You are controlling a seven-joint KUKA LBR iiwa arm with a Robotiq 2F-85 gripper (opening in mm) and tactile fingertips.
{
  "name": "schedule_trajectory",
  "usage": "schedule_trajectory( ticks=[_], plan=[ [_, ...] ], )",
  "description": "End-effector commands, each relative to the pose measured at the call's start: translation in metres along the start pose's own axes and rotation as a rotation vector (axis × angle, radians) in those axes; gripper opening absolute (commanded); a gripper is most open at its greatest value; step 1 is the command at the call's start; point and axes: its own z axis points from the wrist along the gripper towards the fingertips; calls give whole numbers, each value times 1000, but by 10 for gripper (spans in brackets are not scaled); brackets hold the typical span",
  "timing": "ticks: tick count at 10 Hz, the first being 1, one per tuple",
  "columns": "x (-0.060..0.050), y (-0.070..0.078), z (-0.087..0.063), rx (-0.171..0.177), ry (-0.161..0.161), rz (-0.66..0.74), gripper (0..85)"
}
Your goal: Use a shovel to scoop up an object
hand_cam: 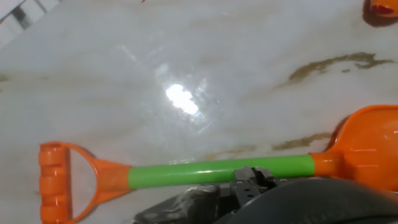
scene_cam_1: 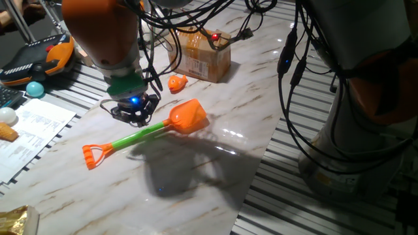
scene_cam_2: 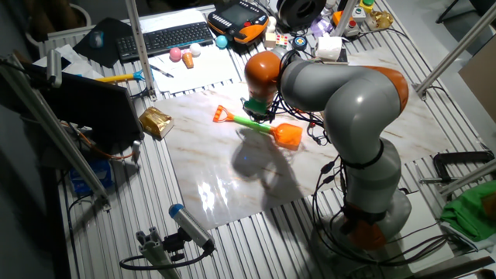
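Note:
The shovel [scene_cam_1: 140, 136] lies flat on the marble table [scene_cam_1: 215, 163], with its orange blade [scene_cam_1: 188, 117] to the right and its D-loop [scene_cam_1: 93, 155] to the left. It also shows in the other fixed view [scene_cam_2: 260, 124] and in the hand view [hand_cam: 217, 172]. The small orange fish toy [scene_cam_1: 177, 82] lies behind the blade, apart from it, and shows at the top right of the hand view [hand_cam: 380, 7]. My gripper [scene_cam_1: 134, 112] hangs low just behind the green shaft. Its jaws are partly hidden, and I cannot tell whether they touch the shaft.
A brown cardboard box [scene_cam_1: 199, 55] stands behind the fish, with cables over it. Papers [scene_cam_1: 32, 134], small balls [scene_cam_1: 34, 89] and a pendant [scene_cam_1: 39, 59] lie at the left. The robot base [scene_cam_2: 372, 209] stands at the table's right edge.

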Motion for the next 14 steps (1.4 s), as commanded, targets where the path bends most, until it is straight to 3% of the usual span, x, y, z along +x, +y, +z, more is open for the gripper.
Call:
schedule_trajectory(
  ticks=[1,4,8,12,14],
  plan=[
    [0,0,0,147,16,1248,7],
    [0,-2,0,150,8,1361,7],
    [1,-3,1,116,10,1473,7],
    [2,-4,-1,79,-24,1574,7],
    [2,-4,0,86,-18,1571,7]
  ],
)
